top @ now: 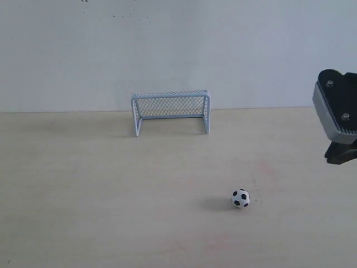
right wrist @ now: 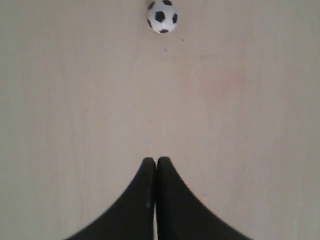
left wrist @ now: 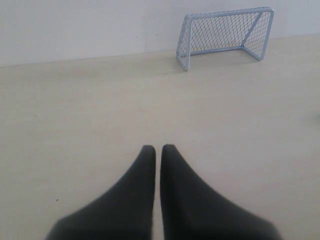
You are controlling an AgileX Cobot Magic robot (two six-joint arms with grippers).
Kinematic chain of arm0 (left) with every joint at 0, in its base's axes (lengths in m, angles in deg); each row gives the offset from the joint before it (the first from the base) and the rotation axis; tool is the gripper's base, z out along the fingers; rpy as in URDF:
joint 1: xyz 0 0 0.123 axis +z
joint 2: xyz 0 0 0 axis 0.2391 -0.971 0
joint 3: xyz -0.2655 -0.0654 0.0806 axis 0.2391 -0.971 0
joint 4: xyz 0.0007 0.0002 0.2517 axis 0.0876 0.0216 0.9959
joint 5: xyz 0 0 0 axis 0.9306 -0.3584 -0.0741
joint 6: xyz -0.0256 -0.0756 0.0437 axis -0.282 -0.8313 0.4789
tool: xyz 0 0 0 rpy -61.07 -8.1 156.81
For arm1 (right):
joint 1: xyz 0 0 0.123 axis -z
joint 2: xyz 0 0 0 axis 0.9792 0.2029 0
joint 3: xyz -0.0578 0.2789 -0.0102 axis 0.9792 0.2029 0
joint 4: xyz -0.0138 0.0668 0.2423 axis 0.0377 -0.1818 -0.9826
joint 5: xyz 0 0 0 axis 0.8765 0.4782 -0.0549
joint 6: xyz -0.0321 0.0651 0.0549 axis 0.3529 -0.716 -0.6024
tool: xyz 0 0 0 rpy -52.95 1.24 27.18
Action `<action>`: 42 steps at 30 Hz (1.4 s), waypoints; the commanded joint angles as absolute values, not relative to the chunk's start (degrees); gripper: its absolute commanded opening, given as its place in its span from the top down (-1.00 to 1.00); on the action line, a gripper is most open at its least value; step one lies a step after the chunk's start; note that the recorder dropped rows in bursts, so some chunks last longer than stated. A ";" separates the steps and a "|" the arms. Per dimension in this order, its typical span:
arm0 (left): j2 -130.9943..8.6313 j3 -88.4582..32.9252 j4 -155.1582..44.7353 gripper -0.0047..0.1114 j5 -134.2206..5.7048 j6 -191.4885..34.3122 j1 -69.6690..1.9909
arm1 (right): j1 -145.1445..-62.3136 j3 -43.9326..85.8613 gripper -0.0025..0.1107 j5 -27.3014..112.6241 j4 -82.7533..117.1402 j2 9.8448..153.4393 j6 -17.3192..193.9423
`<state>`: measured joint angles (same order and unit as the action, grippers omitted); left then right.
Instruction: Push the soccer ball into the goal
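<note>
The tiny black-and-white soccer ball point(top: 240, 198) rests on the pale wooden table, in front of and to the right of the goal point(top: 170, 111). The goal, pale blue frame with mesh, stands by the back wall with its mouth facing the ball's side. In the right wrist view the ball point(right wrist: 162, 16) lies well ahead of my right gripper point(right wrist: 156, 161), whose black fingers are shut with nothing between them. The left gripper point(left wrist: 158, 148) is shut and empty too, with the goal point(left wrist: 226, 33) far ahead of it. Only the right arm's housing point(top: 337, 114) shows in the exterior view.
A white wall point(top: 178, 50) rises right behind the goal. The wooden tabletop point(top: 83, 184) stretches across the view. A faint reddish stain point(top: 266, 169) marks the wood behind the ball.
</note>
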<state>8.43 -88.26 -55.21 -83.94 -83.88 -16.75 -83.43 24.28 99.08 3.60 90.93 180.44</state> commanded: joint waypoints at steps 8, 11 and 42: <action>8.63 -88.46 -55.21 0.84 -83.58 -84.10 -17.04 | -90.78 23.94 0.96 88.09 6.58 103.53 188.47; 8.63 -88.46 -55.21 0.84 -83.58 -84.10 -17.04 | -94.92 23.94 0.96 86.63 12.62 105.73 188.34; 8.63 -88.46 -55.21 0.84 -83.58 -84.10 -17.04 | -100.18 23.94 0.96 82.53 5.53 117.37 196.13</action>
